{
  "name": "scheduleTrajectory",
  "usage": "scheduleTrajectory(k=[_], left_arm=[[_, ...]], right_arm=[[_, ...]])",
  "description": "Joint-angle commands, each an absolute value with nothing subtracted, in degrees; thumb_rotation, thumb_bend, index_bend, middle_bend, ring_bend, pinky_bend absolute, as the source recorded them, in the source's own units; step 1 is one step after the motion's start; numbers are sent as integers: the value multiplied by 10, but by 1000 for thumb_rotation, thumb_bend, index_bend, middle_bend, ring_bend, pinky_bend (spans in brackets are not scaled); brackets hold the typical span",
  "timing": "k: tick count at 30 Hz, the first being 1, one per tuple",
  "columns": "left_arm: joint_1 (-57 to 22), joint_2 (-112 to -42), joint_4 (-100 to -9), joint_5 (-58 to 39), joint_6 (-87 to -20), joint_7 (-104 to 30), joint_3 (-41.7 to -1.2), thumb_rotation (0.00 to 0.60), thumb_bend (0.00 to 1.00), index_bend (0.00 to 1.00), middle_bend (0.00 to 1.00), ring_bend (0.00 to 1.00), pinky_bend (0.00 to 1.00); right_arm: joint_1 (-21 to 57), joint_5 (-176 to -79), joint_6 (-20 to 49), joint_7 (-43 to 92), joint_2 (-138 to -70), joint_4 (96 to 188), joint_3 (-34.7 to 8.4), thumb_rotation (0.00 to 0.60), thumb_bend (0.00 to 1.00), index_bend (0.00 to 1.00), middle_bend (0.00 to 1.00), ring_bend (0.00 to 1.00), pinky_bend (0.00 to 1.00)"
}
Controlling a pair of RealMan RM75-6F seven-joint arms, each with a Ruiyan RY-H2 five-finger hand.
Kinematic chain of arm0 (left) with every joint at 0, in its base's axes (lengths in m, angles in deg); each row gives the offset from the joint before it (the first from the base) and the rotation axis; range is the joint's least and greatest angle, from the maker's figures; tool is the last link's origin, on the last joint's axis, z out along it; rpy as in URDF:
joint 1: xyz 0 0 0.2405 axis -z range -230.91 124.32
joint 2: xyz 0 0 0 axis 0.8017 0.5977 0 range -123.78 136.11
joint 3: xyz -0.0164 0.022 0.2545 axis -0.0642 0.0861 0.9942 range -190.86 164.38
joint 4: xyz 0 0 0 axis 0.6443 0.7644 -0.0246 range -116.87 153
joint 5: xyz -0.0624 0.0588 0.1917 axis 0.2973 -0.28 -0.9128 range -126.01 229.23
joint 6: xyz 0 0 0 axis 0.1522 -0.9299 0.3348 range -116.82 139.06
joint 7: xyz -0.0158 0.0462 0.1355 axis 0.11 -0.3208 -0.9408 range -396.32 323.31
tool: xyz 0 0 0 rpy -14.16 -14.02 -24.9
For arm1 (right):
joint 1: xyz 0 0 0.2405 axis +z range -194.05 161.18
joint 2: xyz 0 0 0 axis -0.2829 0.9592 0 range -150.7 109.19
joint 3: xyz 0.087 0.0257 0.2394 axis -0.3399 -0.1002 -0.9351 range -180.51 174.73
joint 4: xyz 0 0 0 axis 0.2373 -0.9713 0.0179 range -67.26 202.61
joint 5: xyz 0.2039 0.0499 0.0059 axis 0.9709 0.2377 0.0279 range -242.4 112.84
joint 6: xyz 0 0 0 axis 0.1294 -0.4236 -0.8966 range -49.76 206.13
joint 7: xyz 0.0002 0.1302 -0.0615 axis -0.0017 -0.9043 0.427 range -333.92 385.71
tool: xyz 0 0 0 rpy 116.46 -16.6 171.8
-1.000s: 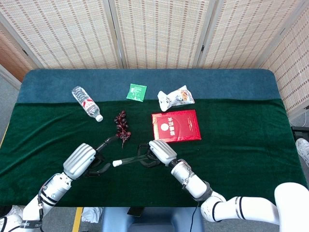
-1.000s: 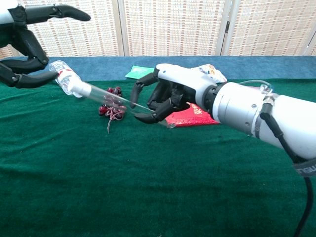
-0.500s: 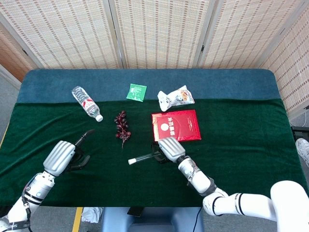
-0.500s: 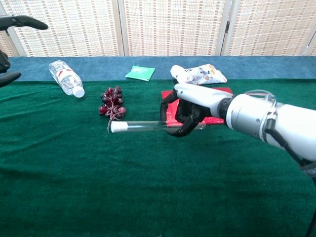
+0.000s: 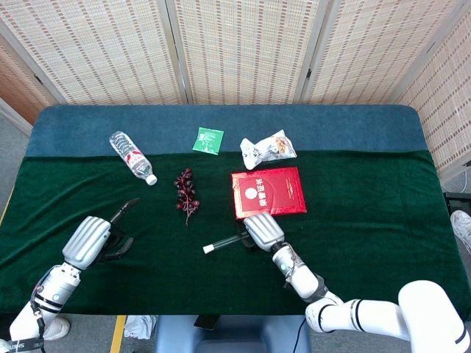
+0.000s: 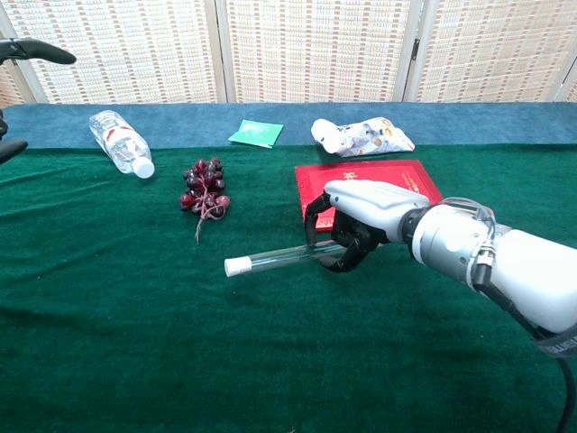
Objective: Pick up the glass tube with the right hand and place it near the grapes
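Lying on its side near the table's (image 5: 368, 220) far left, a clear water bottle (image 5: 131, 156) is showing its white cap; contents cannot be judged. The right hand (image 6: 356, 221) is grasping the glass tube (image 6: 279, 258) with curled fingers (image 6: 335, 262), the white-capped end pointing toward eight o'clock, low over the green cloth. The grapes (image 6: 205, 187) are sitting at about eleven o'clock from the tube's cap, apart from it. A red booklet (image 5: 267, 192) is lying just behind the hand, a snack packet (image 5: 268, 149) and green sachet (image 5: 208, 139) farther back. The left hand (image 5: 94, 239) is hovering with fingers spread, holding nothing. Woven screens are standing behind the table.
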State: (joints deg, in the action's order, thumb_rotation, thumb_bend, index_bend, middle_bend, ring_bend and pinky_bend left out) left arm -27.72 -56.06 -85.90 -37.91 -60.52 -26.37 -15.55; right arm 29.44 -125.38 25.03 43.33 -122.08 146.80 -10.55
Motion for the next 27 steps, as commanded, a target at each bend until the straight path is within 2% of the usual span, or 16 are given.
scheduleTrajectory(k=[1,6,10,12,14,17,19,21,23,25,27], left_arm=[[-278,-561,-859,-379,-604,-264,-156,600,509,18,989,783,801],[-280,-563,-855,-371,-604,-265,-160,600,509,0,983,775,801],[-290,-562,-843,-349,-615,-271,-166,600,509,11,921,727,801],[-301,-567,-828,-328,-631,-297,-174,600,509,52,857,680,771],[-313,-575,-811,-307,-649,-323,-181,600,509,101,795,632,698],[-332,-589,-781,-270,-672,-353,-190,600,509,150,702,549,563],[-342,-589,-771,-252,-676,-363,-191,600,508,168,642,498,483],[-354,-586,-762,-238,-682,-378,-190,600,486,169,572,424,406],[-366,-582,-758,-226,-688,-401,-185,600,419,139,473,303,304],[-375,-575,-765,-216,-690,-418,-181,600,311,66,289,123,113],[-386,-566,-775,-212,-697,-422,-178,600,273,22,202,56,17]], right_arm=[[291,-1257,250,431,-1219,1470,-105,600,636,376,1000,1000,999],[284,-1271,245,425,-1206,1485,-107,600,636,276,1000,1000,999],[260,-1309,203,397,-1152,1540,-115,600,636,254,979,1000,999],[240,-1335,169,393,-1105,1578,-112,600,636,254,932,1000,995],[221,-1355,141,395,-1063,1609,-107,600,635,254,859,981,975],[183,-1385,94,396,-986,1664,-92,600,635,254,698,853,901],[161,-1398,71,394,-948,1688,-83,600,636,246,560,734,781],[136,-1409,50,391,-907,1708,-69,600,636,200,421,578,574],[114,-1416,41,386,-868,1724,-54,595,629,94,272,365,282],[96,-1420,30,379,-842,1733,-44,569,592,18,129,204,72],[73,-1426,13,368,-822,1739,-34,553,554,0,25,91,1]])
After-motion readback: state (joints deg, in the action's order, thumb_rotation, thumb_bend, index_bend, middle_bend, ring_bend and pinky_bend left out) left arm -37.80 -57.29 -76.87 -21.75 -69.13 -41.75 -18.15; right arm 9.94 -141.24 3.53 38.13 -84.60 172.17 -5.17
